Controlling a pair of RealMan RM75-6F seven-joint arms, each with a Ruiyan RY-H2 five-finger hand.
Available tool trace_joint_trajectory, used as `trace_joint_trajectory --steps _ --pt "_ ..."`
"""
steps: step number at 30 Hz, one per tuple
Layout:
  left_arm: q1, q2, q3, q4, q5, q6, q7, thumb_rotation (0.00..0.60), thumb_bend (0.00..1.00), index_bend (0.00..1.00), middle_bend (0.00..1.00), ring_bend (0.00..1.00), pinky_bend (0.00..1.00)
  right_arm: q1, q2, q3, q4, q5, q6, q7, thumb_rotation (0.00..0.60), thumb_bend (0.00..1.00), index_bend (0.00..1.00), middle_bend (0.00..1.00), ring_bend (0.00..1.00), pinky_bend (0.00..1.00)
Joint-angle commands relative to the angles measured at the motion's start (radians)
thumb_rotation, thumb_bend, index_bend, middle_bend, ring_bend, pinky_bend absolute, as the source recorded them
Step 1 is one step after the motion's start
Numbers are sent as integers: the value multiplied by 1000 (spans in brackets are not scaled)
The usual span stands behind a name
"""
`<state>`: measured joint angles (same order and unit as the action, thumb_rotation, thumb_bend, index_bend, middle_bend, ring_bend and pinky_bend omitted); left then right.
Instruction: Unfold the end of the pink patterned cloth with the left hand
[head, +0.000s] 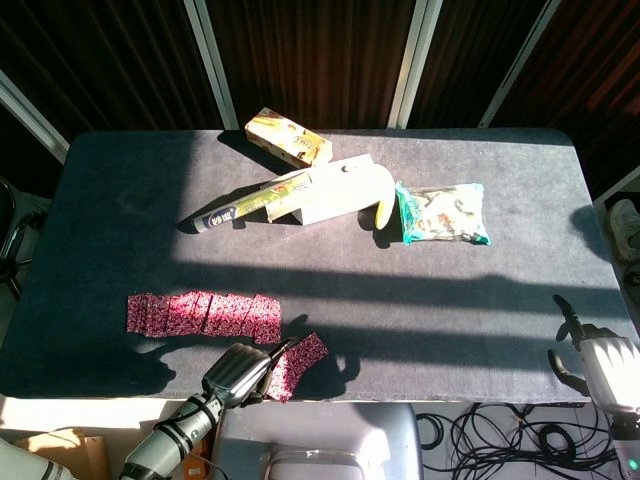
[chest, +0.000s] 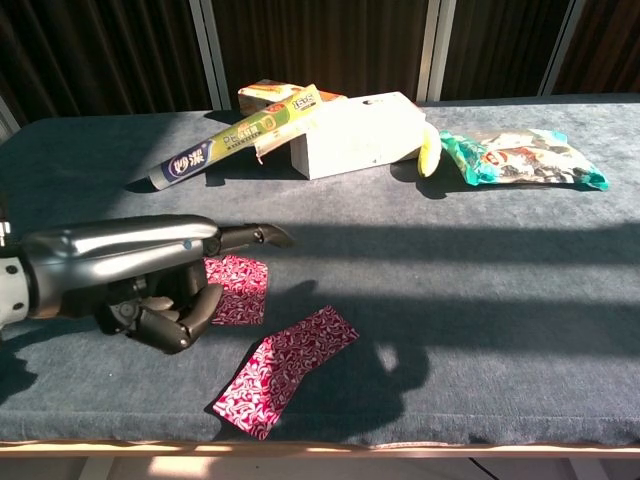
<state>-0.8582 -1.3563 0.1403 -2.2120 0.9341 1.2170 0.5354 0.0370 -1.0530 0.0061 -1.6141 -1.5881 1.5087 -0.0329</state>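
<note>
The pink patterned cloth (head: 200, 315) lies as a long strip near the front left of the table. A separate piece of pink patterned cloth to its right angles toward the front edge and lies flat (chest: 285, 372). My left hand (head: 238, 370) hovers just left of that piece. In the chest view the left hand (chest: 150, 275) is raised over the strip with one finger stretched right and the others loosely curled, holding nothing. It hides most of the strip there; only a piece (chest: 240, 290) shows. My right hand (head: 600, 360) hangs off the table's front right corner, fingers apart and empty.
At the back middle lie a long wrap box (head: 245, 205), a white carton (head: 335, 190), a banana (head: 383, 210), a green snack bag (head: 440, 212) and a yellow box (head: 288, 137). The table's front edge (head: 400, 398) runs close below the separate cloth piece.
</note>
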Motion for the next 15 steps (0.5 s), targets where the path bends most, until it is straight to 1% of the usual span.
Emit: trace_joint_trajectory --steps 1,2,3,4,6,8,10,15 --pt "344 264 259 293 590 275 -434 600 431 0 42 102 365 0 -11 -5 4 -12 1 -19 600 349 0 309 294 456" --pt "396 253 259 366 605 336 -482 600 431 0 11 39 266 -1 -15 -7 5 -14 2 -26 600 349 0 266 252 433" --pt "446 240 255 434 604 387 -524 600 431 0 2 16 215 -2 -20 -7 5 -17 5 -36 600 349 0 226 213 414" --pt "499 221 245 511 604 438 -577 600 431 0 0 2 173 -3 -27 -8 6 -21 10 -50 600 349 0 187 173 393" --pt "555 198 225 608 602 478 -670 600 430 0 0 0 131 -5 -42 -9 5 -30 16 -77 600 349 0 142 129 377" --pt "571 211 219 646 614 482 -697 600 427 0 0 0 119 -5 -54 -10 5 -38 19 -95 600 349 0 100 94 372" --pt "587 215 201 667 637 498 -738 600 427 0 0 0 117 -3 -64 -12 5 -44 17 -111 600 348 0 65 70 369" --pt "605 229 185 679 672 472 -746 600 426 0 0 0 117 1 -74 -11 6 -35 3 -135 600 349 0 53 65 366"
